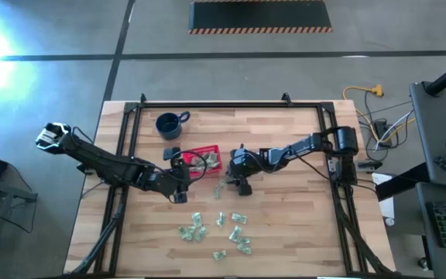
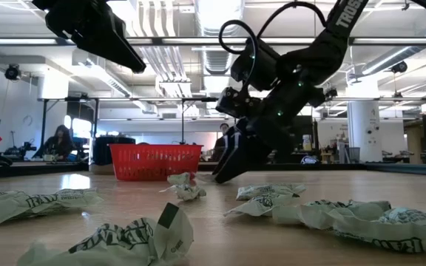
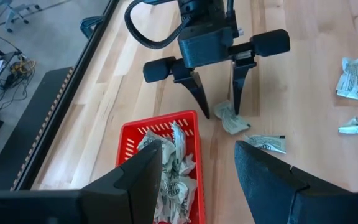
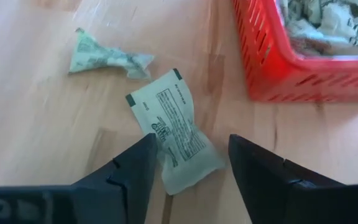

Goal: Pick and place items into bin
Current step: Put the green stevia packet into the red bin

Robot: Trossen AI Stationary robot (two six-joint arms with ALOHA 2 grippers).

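Two arms over one wood table (image 1: 300, 225), both working near its middle. We go big to small.

Left arm reaches in from the table's left edge. Its left gripper (image 3: 197, 165) hangs above the bin (image 1: 198, 160), fingers apart, nothing between them. In its wrist view one finger sits over the bin's fill, the other over bare wood just beside the bin's wall.

Right arm comes in from the right edge. The right gripper (image 4: 188, 162) is low over the table, just beside the bin's right side, fingers part open and pointing down. We see a flat packet (image 4: 176, 130) lying on the wood straddled by the two fingers, part of it in the gap between them; not clamped. Whether the tips touch the table we can't tell.

Bin: red, latticed, sits near table centre, already holding a heap of crumpled items (image 3: 173, 171).

Mug (image 1: 169, 124): dark blue, stands apart from the bin, toward the far left of the frame area.

A second, twisted piece (image 4: 107, 59) lies just beyond the flat packet, apart from it and from the fingers.

Loose items (image 1: 215, 232): roughly a dozen scattered on the near half of the table, well apart from both grippers.
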